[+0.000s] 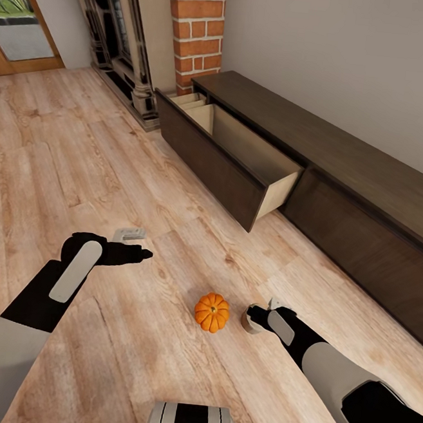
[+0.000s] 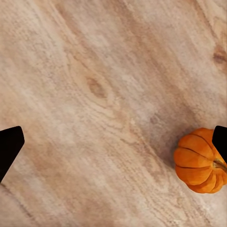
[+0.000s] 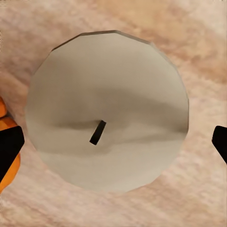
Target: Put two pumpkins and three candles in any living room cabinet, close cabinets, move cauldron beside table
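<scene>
Right pincer [image 1: 261, 312], fingers apart, half hides a stubby beige candle [image 3: 106, 111] beside a ribbed orange pumpkin [image 1: 211, 312]; left pincer [image 1: 130, 252] apart above plank floor [image 1: 80, 160].

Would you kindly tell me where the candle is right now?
In the head view, the candle stands on the floor directly under the right hand, just right of the pumpkin.
</scene>
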